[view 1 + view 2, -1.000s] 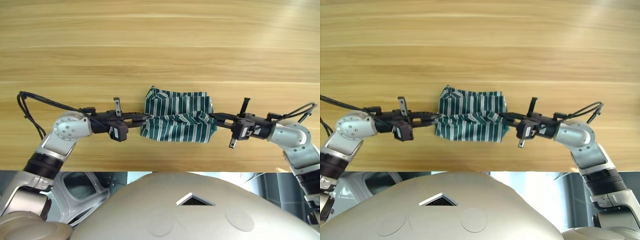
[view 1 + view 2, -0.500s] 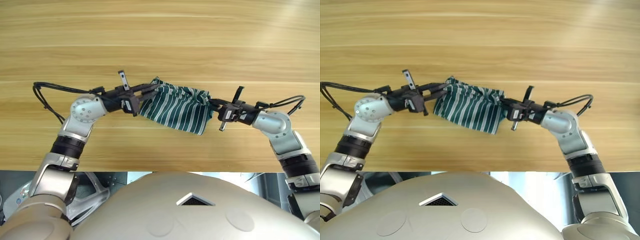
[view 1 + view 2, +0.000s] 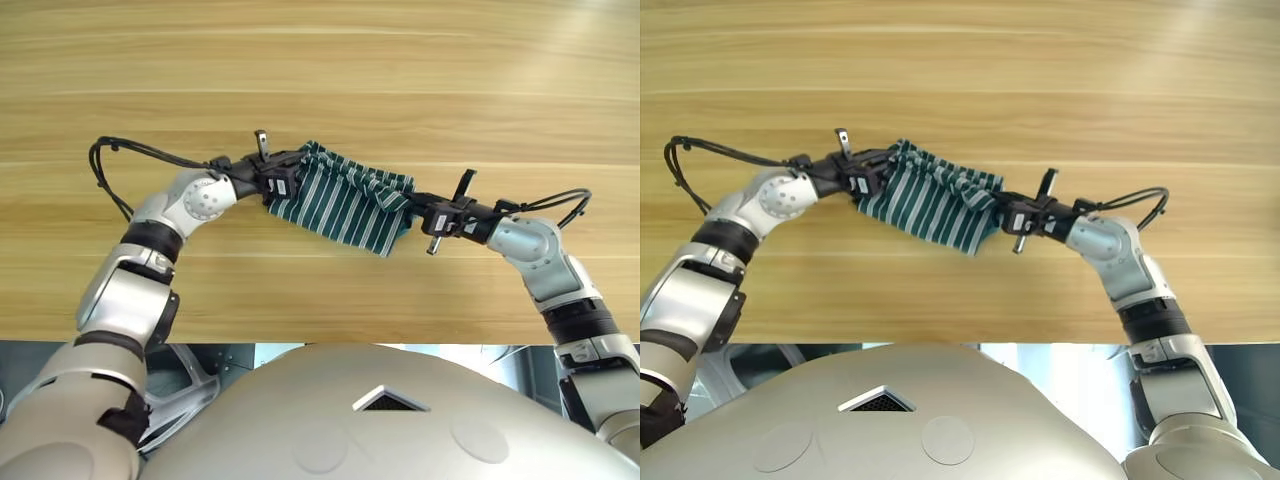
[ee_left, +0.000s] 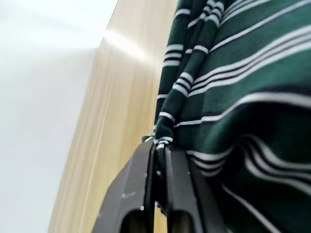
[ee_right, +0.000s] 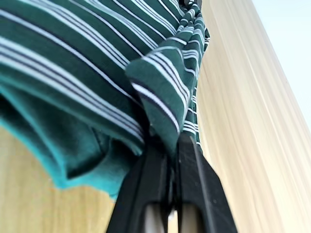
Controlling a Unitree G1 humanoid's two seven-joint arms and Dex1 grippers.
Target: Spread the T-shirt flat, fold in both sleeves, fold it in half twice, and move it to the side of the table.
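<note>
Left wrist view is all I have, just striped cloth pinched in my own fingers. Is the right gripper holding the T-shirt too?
Observer: Yes, the right gripper is shut on the T-shirt, at the end opposite the left gripper.
Operator: Is the shirt spread out or folded?
Observer: Folded into a compact bundle, stretched between the two grippers over the wooden table.
Operator: Is it square to the robot?
Observer: No, it slants: the left gripper's end lies farther from the robot than the right gripper's end.
</note>
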